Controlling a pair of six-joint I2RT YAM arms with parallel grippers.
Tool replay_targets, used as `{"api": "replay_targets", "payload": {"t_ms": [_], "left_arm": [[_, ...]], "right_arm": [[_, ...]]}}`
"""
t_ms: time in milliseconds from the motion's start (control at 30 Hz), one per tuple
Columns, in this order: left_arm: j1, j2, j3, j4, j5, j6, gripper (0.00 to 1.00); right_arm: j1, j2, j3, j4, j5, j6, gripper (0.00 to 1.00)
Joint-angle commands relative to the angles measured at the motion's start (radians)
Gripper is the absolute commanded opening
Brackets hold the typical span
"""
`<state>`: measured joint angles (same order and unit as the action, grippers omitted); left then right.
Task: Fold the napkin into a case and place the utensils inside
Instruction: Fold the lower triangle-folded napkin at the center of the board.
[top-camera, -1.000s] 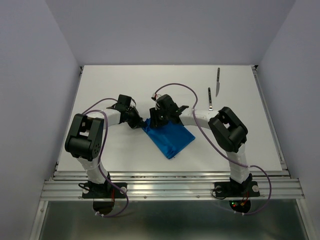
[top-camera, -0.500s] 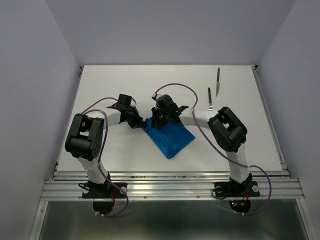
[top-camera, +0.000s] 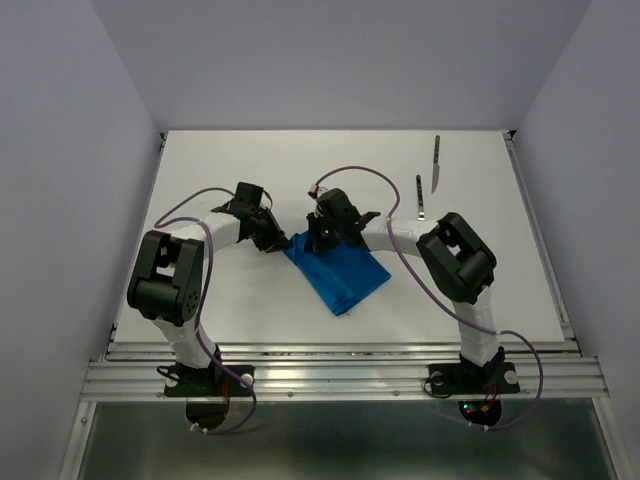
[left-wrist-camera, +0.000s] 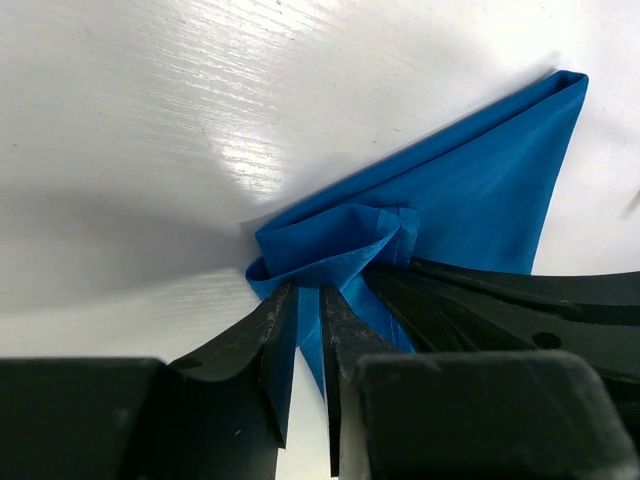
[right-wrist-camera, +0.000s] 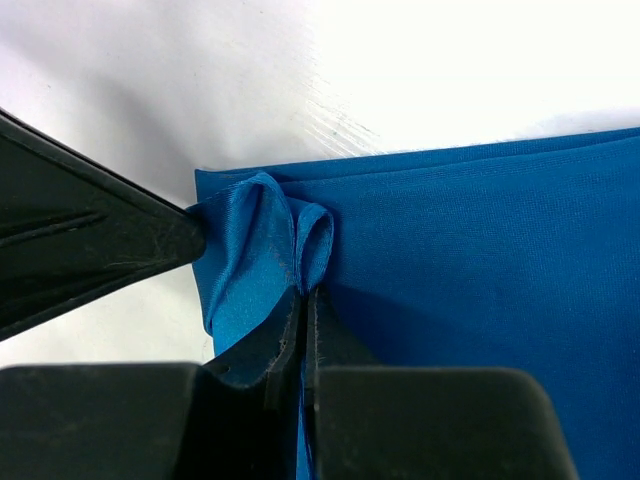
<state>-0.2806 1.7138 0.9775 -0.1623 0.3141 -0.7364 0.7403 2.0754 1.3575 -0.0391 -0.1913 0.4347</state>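
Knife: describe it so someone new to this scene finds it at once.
Look at the white table, far right corner. Two slim metal pieces lie there, apart from the blue napkin. The knife is the one farther from the arms, right of the fork.

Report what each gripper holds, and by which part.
The right gripper is shut on the napkin, pinching a raised fold at its corner. The left gripper has its jaws slightly parted at the same bunched corner, apparently gripping nothing.

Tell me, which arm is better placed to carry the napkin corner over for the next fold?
Right, likely. The right end effector is shut on a bunched corner of the napkin; the left end effector stands slightly parted there.
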Motion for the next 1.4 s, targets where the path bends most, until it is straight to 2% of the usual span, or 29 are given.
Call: {"api": "replay_targets", "payload": {"t_ms": [0, 567, 600, 733, 867, 1100, 1367], "left_arm": [[-0.005, -0.048, 0.033, -0.026, -0.013, 0.023, 0.27], [-0.006, 0.007, 0.078, -0.026, -0.040, 0.042, 0.27], [-0.006, 0.013, 0.081, -0.026, -0.046, 0.043, 0.26], [-0.006, 0.017, 0.092, -0.045, -0.079, 0.054, 0.10], [-0.006, -0.006, 0.089, -0.083, -0.159, 0.066, 0.00], [-0.006, -0.011, 0.047, -0.086, -0.201, 0.058, 0.00], [-0.037, 0.064, 0.069, -0.071, -0.182, 0.058, 0.00]], "right_arm": [[-0.012, -0.060, -0.018, 0.073, 0.001, 0.006, 0.01], [-0.030, -0.069, -0.044, 0.107, -0.045, 0.019, 0.01], [-0.030, -0.067, -0.044, 0.108, -0.045, 0.019, 0.01], [-0.030, -0.066, -0.046, 0.107, -0.045, 0.021, 0.01], [-0.030, -0.067, -0.046, 0.107, -0.046, 0.024, 0.01], [-0.039, -0.067, -0.047, 0.108, -0.051, 0.027, 0.01], [-0.039, -0.064, -0.044, 0.111, -0.054, 0.032, 0.01]]}}
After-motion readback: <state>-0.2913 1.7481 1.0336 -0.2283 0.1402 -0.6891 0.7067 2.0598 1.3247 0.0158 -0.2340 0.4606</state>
